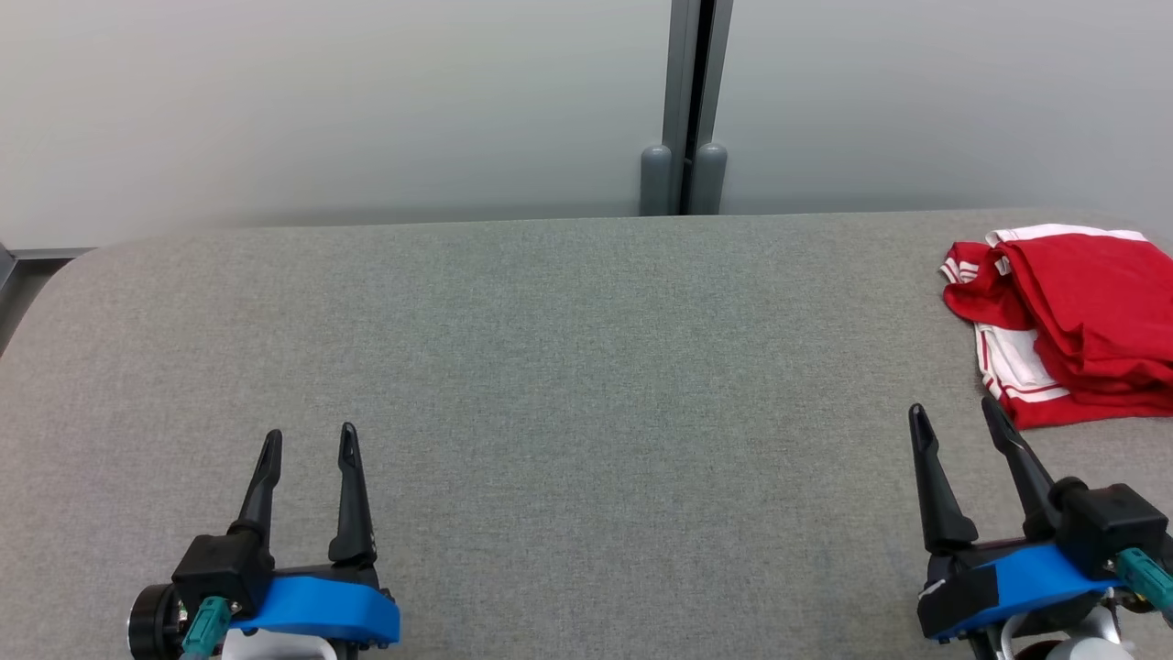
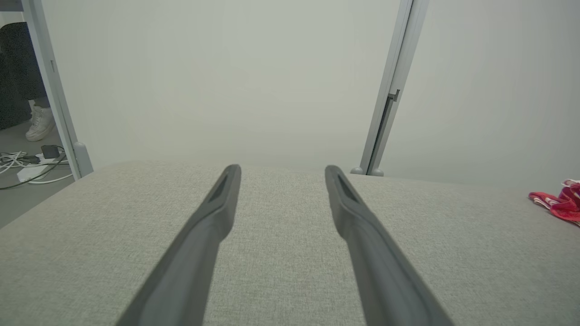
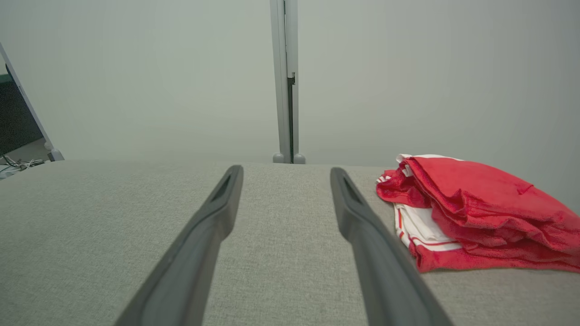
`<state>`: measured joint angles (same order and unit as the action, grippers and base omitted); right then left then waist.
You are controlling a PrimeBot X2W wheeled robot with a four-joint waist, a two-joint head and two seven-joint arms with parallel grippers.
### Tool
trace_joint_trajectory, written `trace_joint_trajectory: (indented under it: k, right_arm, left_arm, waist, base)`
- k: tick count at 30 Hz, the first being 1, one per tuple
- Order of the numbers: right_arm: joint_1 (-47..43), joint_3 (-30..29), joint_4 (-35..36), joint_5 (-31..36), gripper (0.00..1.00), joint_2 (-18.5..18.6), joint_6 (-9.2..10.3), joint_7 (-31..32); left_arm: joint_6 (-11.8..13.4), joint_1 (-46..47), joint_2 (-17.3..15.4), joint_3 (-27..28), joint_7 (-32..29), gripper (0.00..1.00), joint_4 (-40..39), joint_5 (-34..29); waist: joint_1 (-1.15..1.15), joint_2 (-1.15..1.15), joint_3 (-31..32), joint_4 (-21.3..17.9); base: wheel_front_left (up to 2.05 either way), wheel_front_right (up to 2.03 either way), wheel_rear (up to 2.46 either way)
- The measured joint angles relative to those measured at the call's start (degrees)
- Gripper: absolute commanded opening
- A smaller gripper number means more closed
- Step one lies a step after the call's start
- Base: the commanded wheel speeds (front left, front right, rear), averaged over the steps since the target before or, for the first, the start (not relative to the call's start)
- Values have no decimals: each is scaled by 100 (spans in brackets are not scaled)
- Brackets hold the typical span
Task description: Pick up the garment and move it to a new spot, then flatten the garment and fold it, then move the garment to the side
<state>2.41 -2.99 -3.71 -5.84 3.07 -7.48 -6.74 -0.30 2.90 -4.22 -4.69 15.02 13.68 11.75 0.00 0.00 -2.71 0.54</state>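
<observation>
The garment point(image 1: 1081, 321) is red with white trim and lies loosely folded in a heap at the far right of the grey fabric table point(image 1: 586, 367). It shows again in the right wrist view as the garment point(image 3: 480, 213), just right of the fingers, and as a red scrap of garment point(image 2: 559, 203) at the right edge of the left wrist view. My right gripper point(image 1: 955, 414) stands open just in front and left of the heap, not touching it. My left gripper point(image 1: 310, 438) is open at the lower left, nothing between its fingers.
A pale partition wall with a grey vertical post point(image 1: 685, 110) runs behind the table. Past the table's left end, cables point(image 2: 27, 165) lie on the floor and a person's white shoe point(image 2: 40, 123) stands there. The table's rounded left corner point(image 1: 82, 266) is at the far side.
</observation>
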Motion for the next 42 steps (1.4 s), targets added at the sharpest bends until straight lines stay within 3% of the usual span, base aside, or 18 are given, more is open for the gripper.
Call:
trace_joint_trajectory:
  k: [15,16,21,42]
  right_arm:
    - [-178,-138,164,-129,100,-10,0,107]
    - [-179,-131,105,-129,0,-12,0,112]
    - [-194,-119,-143,-237,0,-38,0,146]
    - [-147,-170,-375,-2468,0,-41,0,455]
  left_arm:
    - [33,-20,-52,7,-4,100,-1,138]
    - [33,-38,-46,7,-12,0,45,137]
    - [29,-204,-11,19,-87,0,281,238]
    - [-163,-149,42,282,-638,0,234,2314]
  waist:
    - [0,0,0,0]
    - [0,0,0,-1]
    - [0,0,3,-2]
    - [0,0,46,-10]
  base:
    - [0,0,0]
    - [0,0,0]
    - [0,0,0]
    - [0,0,0]
